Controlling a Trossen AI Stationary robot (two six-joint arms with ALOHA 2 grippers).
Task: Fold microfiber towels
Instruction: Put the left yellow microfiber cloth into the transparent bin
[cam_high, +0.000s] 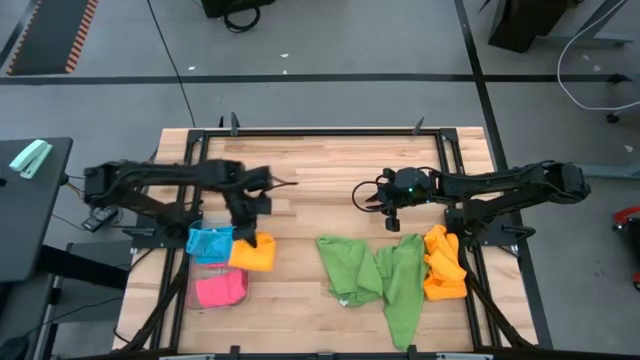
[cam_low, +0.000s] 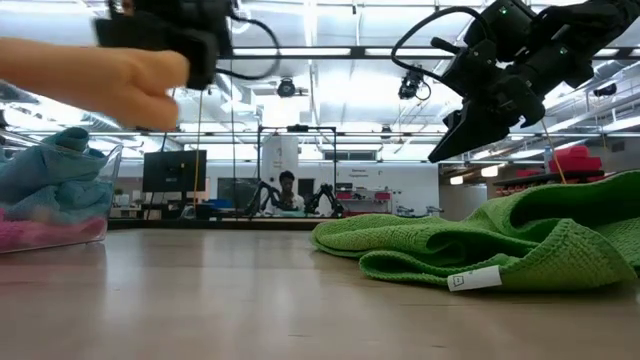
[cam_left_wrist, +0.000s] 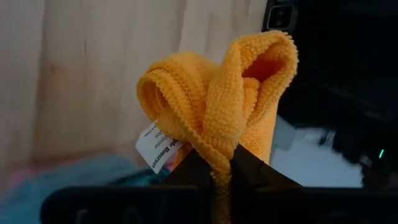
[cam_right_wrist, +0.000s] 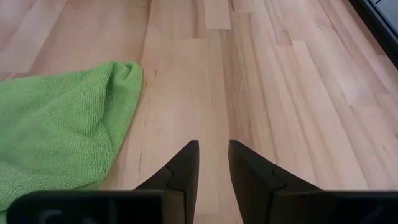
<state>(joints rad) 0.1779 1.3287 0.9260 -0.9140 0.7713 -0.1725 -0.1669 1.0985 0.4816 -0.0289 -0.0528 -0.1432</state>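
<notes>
Wooden desk (cam_high: 310, 180) carries everything; using the clear tray (cam_high: 200, 275) at its left-front as reference. Biggest items: two green towels (cam_high: 375, 275) spread loose and overlapping on the desk, well to the right of the tray, one trailing to the front edge; white tag visible on the near one in the low view. Beyond them, farther from the tray, a crumpled orange towel pile (cam_high: 443, 263) by the right frame rail. In the tray: blue towel (cam_high: 209, 243) at the back end, pink towel (cam_high: 220, 290) at the front end, both folded. Left tool (cam_high: 247, 238) sits just beside the tray's back right corner, clamped on a folded orange towel (cam_left_wrist: 217, 106); the cloth bulges out past the fingers (cam_left_wrist: 249, 168), white label showing. Right tool (cam_high: 392, 212) hangs above bare desk, well right of the tray and just behind the green towels, fingers slightly parted, gripping nothing, not touching cloth.
</notes>
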